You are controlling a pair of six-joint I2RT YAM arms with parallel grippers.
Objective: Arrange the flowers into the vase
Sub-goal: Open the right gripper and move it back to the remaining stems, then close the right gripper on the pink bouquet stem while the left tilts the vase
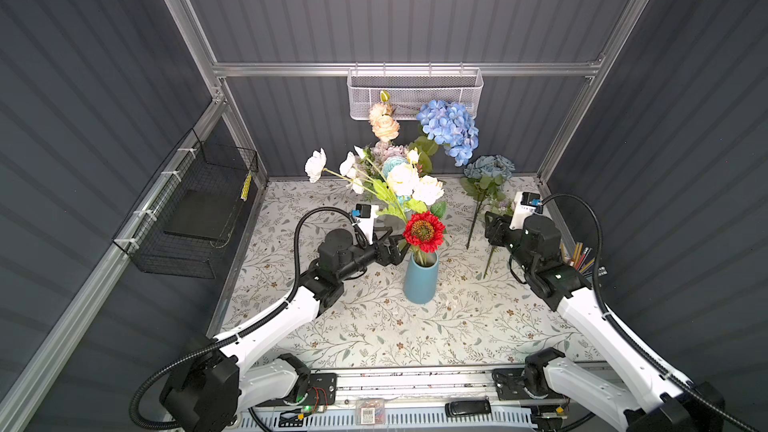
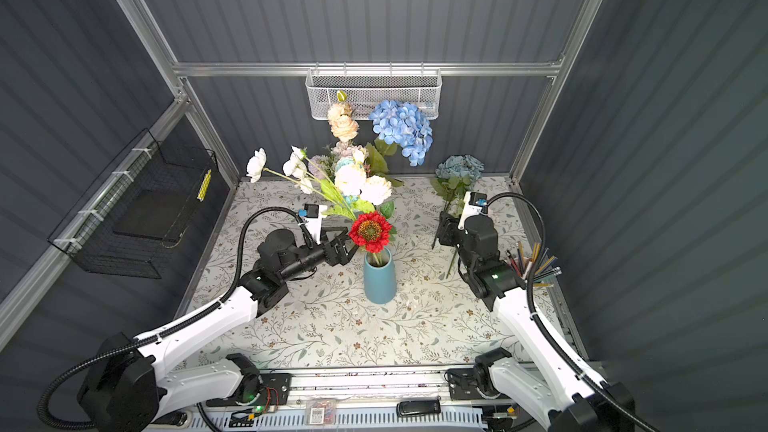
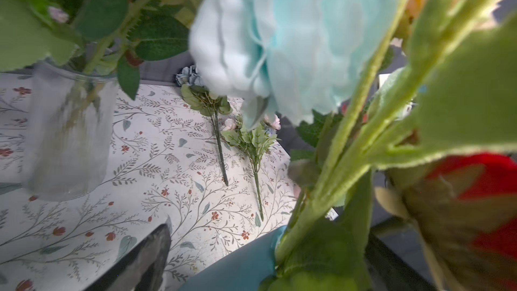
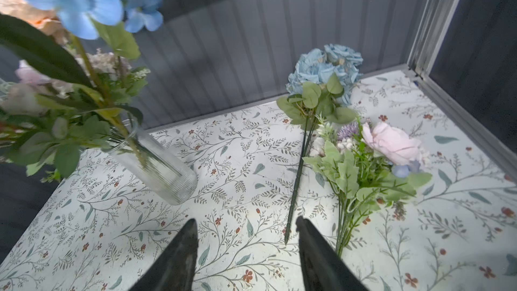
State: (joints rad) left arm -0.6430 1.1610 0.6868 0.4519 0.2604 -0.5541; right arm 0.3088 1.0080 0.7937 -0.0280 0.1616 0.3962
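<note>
Flowers loose on table, stems just ahead of right gripper.
Jaws apart, empty; dark stem maybe touching.

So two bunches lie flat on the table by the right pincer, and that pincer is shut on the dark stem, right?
No. The right wrist view shows the right pincer open, gripping nothing; the dark stem just lies on the table with its tip near one finger. The blue bunch and the pink-lilac bunch do lie flat by it.
</note>
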